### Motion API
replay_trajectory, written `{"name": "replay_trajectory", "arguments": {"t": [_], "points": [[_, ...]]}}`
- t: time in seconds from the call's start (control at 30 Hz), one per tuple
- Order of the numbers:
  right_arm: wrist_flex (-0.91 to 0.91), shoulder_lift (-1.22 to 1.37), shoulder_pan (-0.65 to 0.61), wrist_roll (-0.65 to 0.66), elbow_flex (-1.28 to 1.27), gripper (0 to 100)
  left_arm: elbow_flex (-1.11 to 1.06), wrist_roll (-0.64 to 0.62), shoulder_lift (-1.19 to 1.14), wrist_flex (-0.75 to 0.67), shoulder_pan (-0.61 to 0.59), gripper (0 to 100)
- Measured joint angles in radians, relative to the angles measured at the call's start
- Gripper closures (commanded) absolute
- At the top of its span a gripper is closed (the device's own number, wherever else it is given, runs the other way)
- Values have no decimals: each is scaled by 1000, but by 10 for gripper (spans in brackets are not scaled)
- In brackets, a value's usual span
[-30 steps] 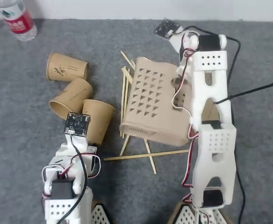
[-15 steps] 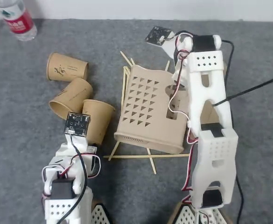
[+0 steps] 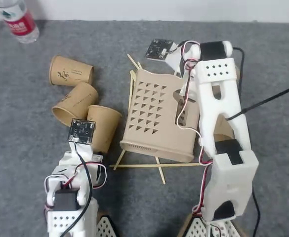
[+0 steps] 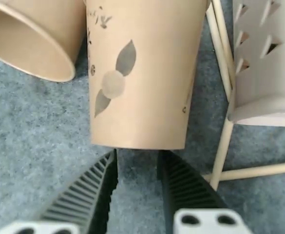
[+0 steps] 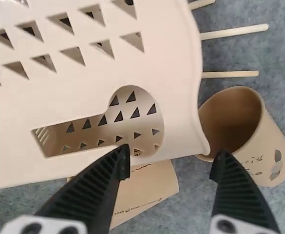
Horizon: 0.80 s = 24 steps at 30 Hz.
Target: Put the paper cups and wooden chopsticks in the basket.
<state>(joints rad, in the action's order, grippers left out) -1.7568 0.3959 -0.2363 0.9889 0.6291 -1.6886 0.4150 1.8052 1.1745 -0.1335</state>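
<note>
On grey carpet [image 3: 25,148], triangle-perforated plastic basket [image 3: 154,113].

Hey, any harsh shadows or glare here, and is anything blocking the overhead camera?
High view: even light, soft shadow at the edge of the basket, which the right arm partly covers. Left wrist view: faint shadow beneath the paper cup. Right wrist view: basket wall brightly lit, no hard glare.

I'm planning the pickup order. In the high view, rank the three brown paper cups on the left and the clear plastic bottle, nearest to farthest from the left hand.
1. Front brown paper cup, lying right before the left hand.
2. Middle brown paper cup, just behind it.
3. Back brown paper cup, farther behind.
4. Clear plastic bottle, far left corner.
</note>
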Motion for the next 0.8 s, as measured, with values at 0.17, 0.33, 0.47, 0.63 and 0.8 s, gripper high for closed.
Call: {"name": "replay_trajectory", "arguments": {"t": [0.17,0.33,0.47,0.63,0.8], "points": [[21,26,0,5,0,730,0,0,0,0,0,870],[55,63,0,5,0,730,0,0,0,0,0,870],[84,101,0,5,0,730,0,0,0,0,0,870],[109,141,0,5,0,731,0,0,0,0,0,870],[123,155,0,5,0,733,0,0,0,0,0,870]]}}
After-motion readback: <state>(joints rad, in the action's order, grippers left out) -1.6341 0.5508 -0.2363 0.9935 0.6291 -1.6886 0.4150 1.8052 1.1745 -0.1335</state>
